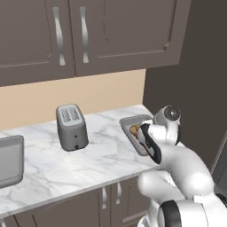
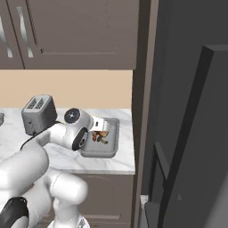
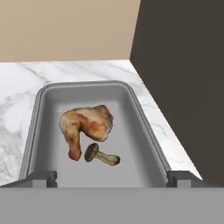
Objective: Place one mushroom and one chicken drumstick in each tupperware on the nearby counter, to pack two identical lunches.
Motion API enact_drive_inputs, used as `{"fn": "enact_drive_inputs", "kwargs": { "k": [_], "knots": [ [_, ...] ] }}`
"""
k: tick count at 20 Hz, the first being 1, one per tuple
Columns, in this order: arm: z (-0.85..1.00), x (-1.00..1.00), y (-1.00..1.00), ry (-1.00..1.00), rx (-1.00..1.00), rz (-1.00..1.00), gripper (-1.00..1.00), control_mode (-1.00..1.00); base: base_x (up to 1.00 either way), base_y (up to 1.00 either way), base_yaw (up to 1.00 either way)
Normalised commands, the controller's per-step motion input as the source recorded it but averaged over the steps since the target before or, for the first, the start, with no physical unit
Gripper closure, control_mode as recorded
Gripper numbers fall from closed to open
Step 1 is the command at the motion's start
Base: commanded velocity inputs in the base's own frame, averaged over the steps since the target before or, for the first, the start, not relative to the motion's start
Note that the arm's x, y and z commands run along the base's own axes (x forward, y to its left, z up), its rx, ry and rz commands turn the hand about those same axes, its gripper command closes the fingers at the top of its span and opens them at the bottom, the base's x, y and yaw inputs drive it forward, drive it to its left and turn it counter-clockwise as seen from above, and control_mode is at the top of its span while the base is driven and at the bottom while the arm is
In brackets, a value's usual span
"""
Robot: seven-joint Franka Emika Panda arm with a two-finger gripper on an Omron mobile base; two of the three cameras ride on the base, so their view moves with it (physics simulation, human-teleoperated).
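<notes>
Gripper (image 3: 112, 178) is wide open and empty, right above the tupperware (image 3: 144, 118); drumstick (image 3: 87, 124) and mushroom (image 3: 101, 155) lie dead ahead inside.

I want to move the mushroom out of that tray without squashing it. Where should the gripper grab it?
Probably the mushroom by its thin stem, coming straight down from above. It lies flat on its side in the tupperware, cap close to the chicken drumstick, so the stem end has free room either side for the open gripper.
</notes>
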Motion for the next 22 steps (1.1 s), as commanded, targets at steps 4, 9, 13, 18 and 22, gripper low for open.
{"fn": "enact_drive_inputs", "kwargs": {
  "k": [4,9,13,18,22],
  "knots": [
    [0.35,-0.92,0.0,-0.09,0.08,-0.02,-1.0,-1.0,0.0,0.0,0.0],
    [0.75,-1.0,0.0,-0.03,0.08,-0.04,-1.0,-1.0,0.0,0.0,0.0],
    [0.85,-1.0,0.0,0.0,0.07,-0.06,-1.0,-1.0,0.0,0.0,0.0],
    [0.41,-0.94,0.14,0.01,0.02,-0.03,-1.0,-1.0,0.0,0.0,0.0],
    [0.0,-0.71,0.61,-0.03,-0.03,0.0,-1.0,-1.0,0.0,0.0,0.0]
  ]
}}
